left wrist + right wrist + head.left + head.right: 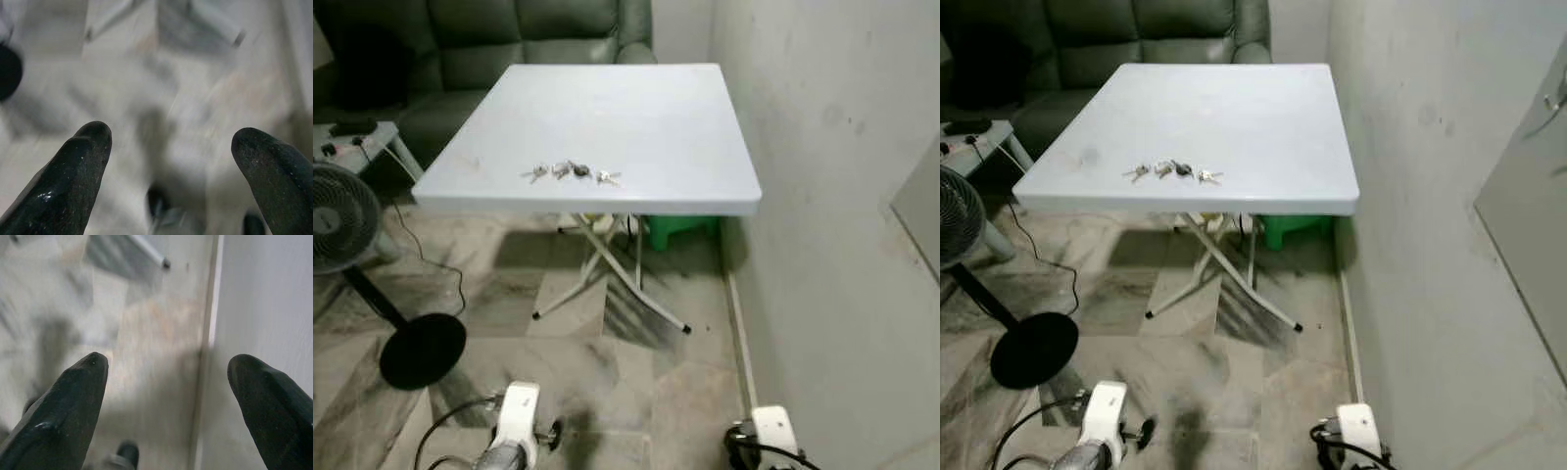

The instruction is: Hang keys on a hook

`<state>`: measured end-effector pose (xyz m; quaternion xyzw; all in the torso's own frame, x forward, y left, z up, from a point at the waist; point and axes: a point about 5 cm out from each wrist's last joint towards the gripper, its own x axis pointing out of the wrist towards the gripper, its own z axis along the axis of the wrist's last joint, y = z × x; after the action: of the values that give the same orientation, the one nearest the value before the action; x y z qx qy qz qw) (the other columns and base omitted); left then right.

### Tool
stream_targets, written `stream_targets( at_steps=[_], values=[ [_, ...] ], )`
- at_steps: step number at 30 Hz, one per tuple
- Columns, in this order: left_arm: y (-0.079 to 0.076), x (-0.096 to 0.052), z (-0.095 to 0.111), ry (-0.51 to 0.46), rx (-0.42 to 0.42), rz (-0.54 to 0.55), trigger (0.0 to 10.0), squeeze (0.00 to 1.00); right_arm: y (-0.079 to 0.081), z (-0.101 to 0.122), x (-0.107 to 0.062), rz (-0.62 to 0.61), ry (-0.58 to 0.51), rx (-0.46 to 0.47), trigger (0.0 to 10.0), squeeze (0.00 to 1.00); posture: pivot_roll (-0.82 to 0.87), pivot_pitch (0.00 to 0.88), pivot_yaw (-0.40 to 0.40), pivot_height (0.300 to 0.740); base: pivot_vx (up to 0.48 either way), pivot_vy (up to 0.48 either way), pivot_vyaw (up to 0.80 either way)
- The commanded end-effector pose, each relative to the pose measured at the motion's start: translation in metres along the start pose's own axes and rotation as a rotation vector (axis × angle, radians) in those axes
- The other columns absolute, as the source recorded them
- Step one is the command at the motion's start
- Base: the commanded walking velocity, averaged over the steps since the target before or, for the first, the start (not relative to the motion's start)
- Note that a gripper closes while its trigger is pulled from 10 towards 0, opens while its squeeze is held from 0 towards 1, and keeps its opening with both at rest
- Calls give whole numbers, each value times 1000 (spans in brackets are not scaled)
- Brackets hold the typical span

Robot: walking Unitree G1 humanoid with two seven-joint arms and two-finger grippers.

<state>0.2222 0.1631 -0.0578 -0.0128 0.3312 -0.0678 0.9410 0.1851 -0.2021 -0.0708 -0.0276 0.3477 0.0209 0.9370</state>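
A bunch of keys [571,172] lies spread out near the front edge of a white folding table [656,117]. Both arms hang low, well short of the table. The left wrist [514,431] shows at the lower left and the right wrist [769,436] at the lower right. In the left wrist view my left gripper [171,142] is open over the tiled floor, nothing between its black fingers [80,166]. In the right wrist view my right gripper [168,372] is open too, beside the wall's base.
A standing fan [342,220] with a round black base [423,348] stands at the left, its cable trailing on the floor. A green sofa [538,39] is behind the table. A plain wall [822,196] runs along the right. A green bin [680,228] sits under the table.
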Motion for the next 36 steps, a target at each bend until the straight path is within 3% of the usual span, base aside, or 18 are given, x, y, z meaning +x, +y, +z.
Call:
stream_targets(
  at_steps=[1, 6, 8, 9, 11, 12, 14, 17, 19, 22, 23, 36],
  values=[
    [11, -1, 10, -58, -28, 7, 10000, 0, 5, 21, 5, 38, -115, 22, 10000, 1000, -44, 0, 18, 732, 0, 0, 0],
    [13, 2, 35, -195, -28, 1, 10000, 0, 6, 39, 6, 49, -234, 28, 10000, 1000, -50, 0, 19, 732, 0, 0, 0],
    [15, 2, 56, -315, -36, 14, 10000, 0, 7, 56, 5, 54, -352, 65, 10000, 1000, -50, 0, 19, 732, 0, 0, 0],
    [15, 2, 56, -315, -36, 14, 10000, 0, 7, 56, 5, 54, -352, 65, 10000, 1000, -50, 0, 19, 732, 0, 0, 0],
    [10, -1, 81, -464, -47, 14, 10000, 0, 14, 83, 0, 64, -523, 71, 10000, 1000, -54, 0, 22, 732, 0, 0, 0],
    [10, -1, 81, -464, -47, 14, 10000, 0, 14, 83, 0, 64, -523, 71, 10000, 1000, -54, 0, 22, 732, 0, 0, 0],
    [3, -9, 95, -571, -47, -6, 10000, 0, 23, 104, -7, 72, -641, 84, 10000, 1000, -63, 0, 26, 732, 0, 0, 0],
    [-3, -17, 103, -639, -56, -23, 10000, 0, 32, 118, -13, 126, -696, 136, 10000, 1000, -63, 0, 28, 732, 0, 0, 0],
    [-6, -22, 106, -657, -86, -53, 10000, 0, 36, 127, -19, 161, -747, 135, 10000, 1000, -59, 0, 27, 732, 0, 0, 0],
    [-7, -30, 114, -699, -63, -57, 10000, 0, 40, 139, -26, 178, -786, 121, 10000, 1000, -51, 0, 27, 732, 0, 0, 0],
    [-6, -32, 121, -719, -57, -58, 10000, 0, 41, 145, -27, 176, -801, 101, 10000, 0, -48, 0, 25, 732, 0, 0, 0],
    [-1, -38, 156, -750, -69, -46, 10000, 0, 32, 170, -33, 129, -825, 80, 10000, 0, -34, 0, 22, 732, 0, 0, 0]
  ],
)
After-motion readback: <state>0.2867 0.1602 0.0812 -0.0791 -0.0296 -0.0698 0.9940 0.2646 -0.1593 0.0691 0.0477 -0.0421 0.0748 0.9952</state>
